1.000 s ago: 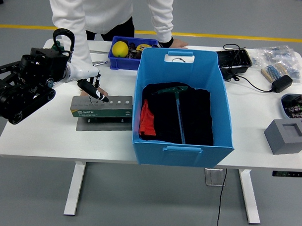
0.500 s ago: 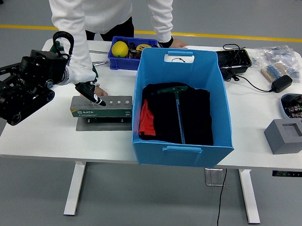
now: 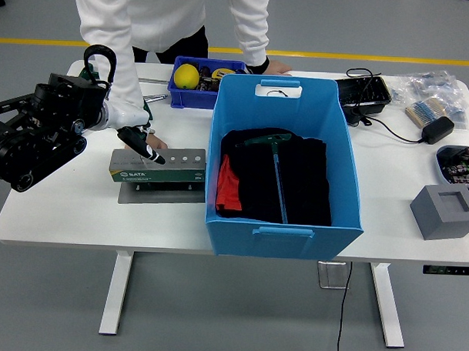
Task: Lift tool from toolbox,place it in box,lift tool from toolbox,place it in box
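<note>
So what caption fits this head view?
Left hand reaches over the green toolbox; a T-handle tool lies in the blue box.

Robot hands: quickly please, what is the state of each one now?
Left hand: over the green tool holder; open or closed cannot be told, nor whether it holds anything.
Right hand: not in view.

A lab or workshop floor, grey floor crossed by a yellow marking line (image 3: 377,57), a white standing-height table (image 3: 63,216) that held parts bins, a small blue bin (image 3: 192,97), bagged components (image 3: 430,86), a power adapter (image 3: 437,129) and cables.
</note>
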You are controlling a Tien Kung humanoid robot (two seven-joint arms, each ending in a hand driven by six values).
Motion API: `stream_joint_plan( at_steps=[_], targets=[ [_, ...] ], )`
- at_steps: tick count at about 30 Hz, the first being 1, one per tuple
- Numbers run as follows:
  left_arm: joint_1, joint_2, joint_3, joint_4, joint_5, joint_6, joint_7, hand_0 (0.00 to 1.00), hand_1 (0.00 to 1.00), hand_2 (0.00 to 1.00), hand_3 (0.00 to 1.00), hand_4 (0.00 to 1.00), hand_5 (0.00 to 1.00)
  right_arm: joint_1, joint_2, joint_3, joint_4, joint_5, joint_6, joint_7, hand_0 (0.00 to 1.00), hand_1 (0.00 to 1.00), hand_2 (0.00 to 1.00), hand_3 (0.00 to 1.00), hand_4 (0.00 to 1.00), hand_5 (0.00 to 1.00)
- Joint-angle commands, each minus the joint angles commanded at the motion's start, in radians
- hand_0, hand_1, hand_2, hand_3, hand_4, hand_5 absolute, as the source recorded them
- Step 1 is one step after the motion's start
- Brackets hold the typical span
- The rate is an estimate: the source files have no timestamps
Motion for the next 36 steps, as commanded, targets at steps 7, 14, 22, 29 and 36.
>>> stream_joint_plan(
  at_steps=[7,14,22,29,36],
  targets=[
    [-0.003,0.003,-0.002,-0.014,-0.019,-0.017,0.02,0.667,0.55,0.561,0.535,0.998,0.916,0.001,-0.001,0.012,0.0,-0.01,-0.001,-0.002,0.675,0.663,0.714,0.56,0.776,0.661],
    [-0.007,0.003,0.001,-0.024,-0.019,-0.031,0.032,0.666,0.55,0.557,0.531,0.998,0.917,0.001,-0.001,0.021,0.0,-0.019,-0.001,-0.003,0.674,0.665,0.714,0.56,0.777,0.661],
    [-0.01,0.006,-0.006,-0.027,-0.013,-0.035,0.017,0.585,0.372,0.362,0.413,0.998,0.917,0.001,-0.002,0.03,0.0,-0.029,-0.002,-0.005,0.675,0.663,0.714,0.561,0.777,0.662],
    [-0.01,0.005,-0.005,-0.02,-0.013,-0.035,0.003,0.538,0.31,0.31,0.365,0.998,0.922,0.002,-0.003,0.034,0.0,-0.031,-0.002,-0.004,0.675,0.664,0.714,0.561,0.777,0.662],
    [-0.011,0.004,-0.004,-0.002,-0.003,-0.025,-0.023,0.483,0.274,0.275,0.333,0.998,0.918,0.003,-0.003,0.037,0.0,-0.032,-0.002,-0.004,0.674,0.664,0.714,0.56,0.777,0.662]
  ],
)
